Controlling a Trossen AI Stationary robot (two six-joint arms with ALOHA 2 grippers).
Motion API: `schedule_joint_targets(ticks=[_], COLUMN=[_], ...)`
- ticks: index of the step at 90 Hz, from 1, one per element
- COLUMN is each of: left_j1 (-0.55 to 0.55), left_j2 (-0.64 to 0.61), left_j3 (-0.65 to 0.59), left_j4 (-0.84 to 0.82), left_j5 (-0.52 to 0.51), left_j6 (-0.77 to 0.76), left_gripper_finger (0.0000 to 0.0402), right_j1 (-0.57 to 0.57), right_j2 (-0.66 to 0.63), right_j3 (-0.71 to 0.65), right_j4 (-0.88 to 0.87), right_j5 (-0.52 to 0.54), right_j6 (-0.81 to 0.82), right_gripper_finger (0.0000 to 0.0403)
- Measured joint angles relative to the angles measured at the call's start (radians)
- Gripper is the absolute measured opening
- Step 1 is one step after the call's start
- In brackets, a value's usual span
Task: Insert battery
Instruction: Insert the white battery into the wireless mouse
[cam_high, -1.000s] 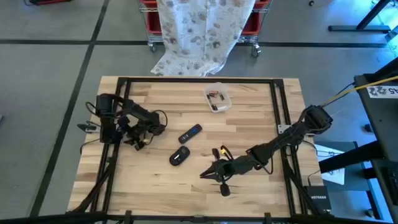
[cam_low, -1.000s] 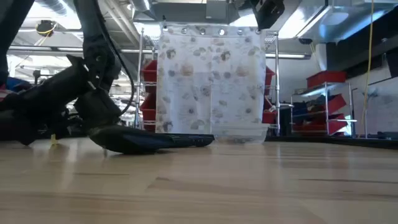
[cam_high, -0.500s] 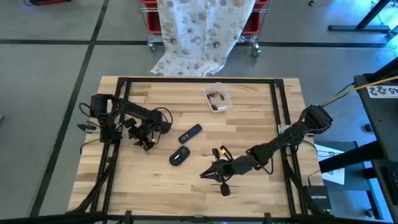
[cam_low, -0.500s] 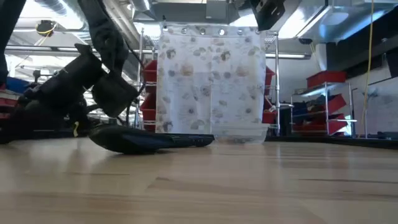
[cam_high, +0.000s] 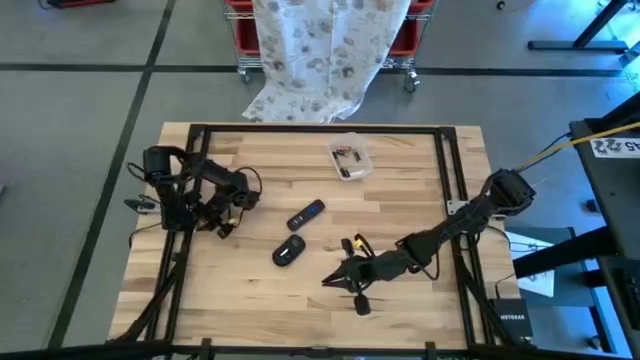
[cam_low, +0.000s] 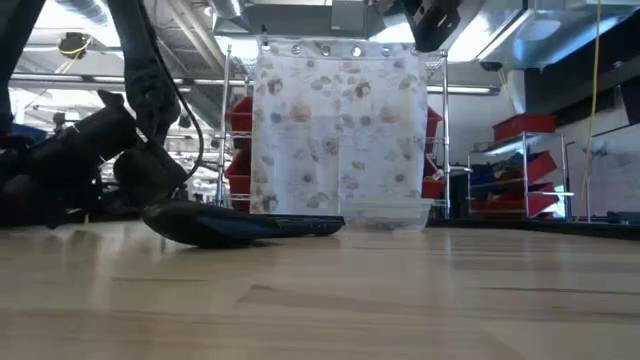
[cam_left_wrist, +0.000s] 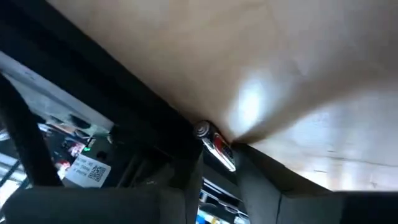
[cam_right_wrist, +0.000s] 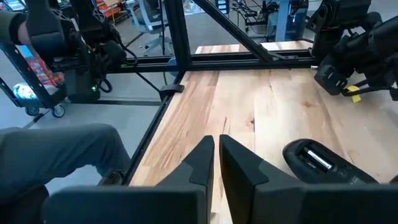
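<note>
A small silver and red battery (cam_left_wrist: 216, 144) sits between the fingers of my left gripper (cam_high: 222, 227), low over the table's left side beside the black frame rail. A black mouse (cam_high: 288, 252) lies near the table's middle with its underside up and its battery bay (cam_right_wrist: 318, 159) open. My right gripper (cam_high: 329, 281) is shut and holds nothing, low over the table to the right of the mouse and nearer the front edge, pointing toward the left edge. My left gripper pinches the battery by its red-labelled body (cam_left_wrist: 221, 149) between its two fingertips. The battery's silver end (cam_left_wrist: 201, 130) sticks out past the fingers. Whether the battery touches the table I cannot tell.
A black remote (cam_high: 306, 213) lies just beyond the mouse. A clear plastic box (cam_high: 350, 157) with small parts stands near the far edge. A black frame (cam_high: 190, 180) runs around the tabletop. A patterned cloth (cam_high: 322, 55) hangs behind the table.
My left gripper rose and swung a little toward the table's middle with the battery. It then came back down toward the left edge. My right arm, the mouse and the remote have kept still.
</note>
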Motion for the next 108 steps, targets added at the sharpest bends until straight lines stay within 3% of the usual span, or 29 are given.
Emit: schedule_joint_targets(ticks=[21, 43, 65, 87, 97, 108], left_j1=[-0.067, -0.168, -0.325, -0.585, -0.716, -0.853], left_j2=[-0.022, -0.077, -0.129, -0.166, -0.172, -0.172], left_j3=[0.109, 0.272, 0.301, 0.301, 0.301, 0.3], left_j4=[0.015, 0.054, 0.014, -0.015, 0.049, 0.244], left_j5=[0.12, 0.097, 0.104, 0.233, 0.227, 0.159], left_j6=[-0.011, -0.002, -0.028, -0.26, -0.402, -0.565], left_gripper_finger=[0.0078, 0.0078, 0.0079, 0.0079, 0.0079, 0.0079], right_j1=[0.0, -0.001, -0.001, -0.001, -0.001, -0.001], right_j2=[0.0, 0.0, 0.0, 0.0, 0.0, 0.0], right_j3=[0.0, 0.0, 0.001, 0.001, 0.0, 0.0], right_j4=[-0.008, -0.012, -0.021, -0.019, -0.018, -0.018], right_j5=[0.0, 0.012, 0.019, 0.019, 0.028, 0.028], right_j6=[0.0, -0.01, -0.011, -0.011, -0.011, -0.011], right_gripper_finger=[0.0012, 0.0012, 0.0012, 0.0012, 0.0012, 0.0012])
